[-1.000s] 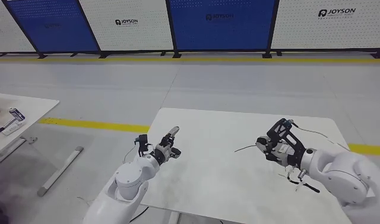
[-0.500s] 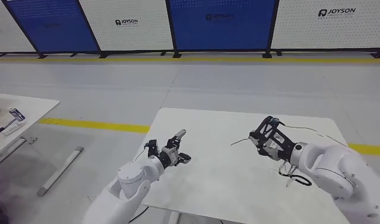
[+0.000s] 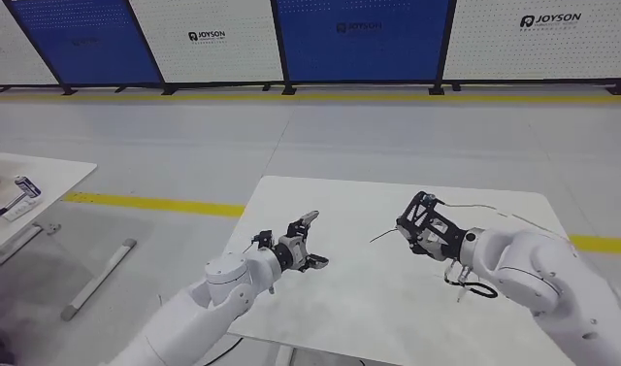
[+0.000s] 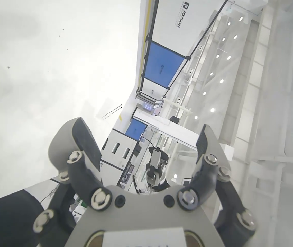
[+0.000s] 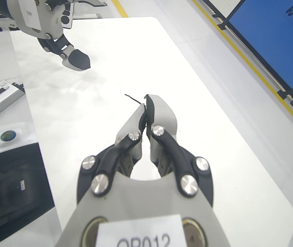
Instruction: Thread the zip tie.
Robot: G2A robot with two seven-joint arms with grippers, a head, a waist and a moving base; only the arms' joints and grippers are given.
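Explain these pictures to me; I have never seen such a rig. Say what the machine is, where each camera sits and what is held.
This is a robot with two arms at a white table. One picture looks down from above the arms; the other two come from a camera on each wrist. Each arm ends in a two-fingered end effector. The right end effector is shut on a thin black zip tie, whose tip sticks out in front. The left end effector is open and holds nothing.
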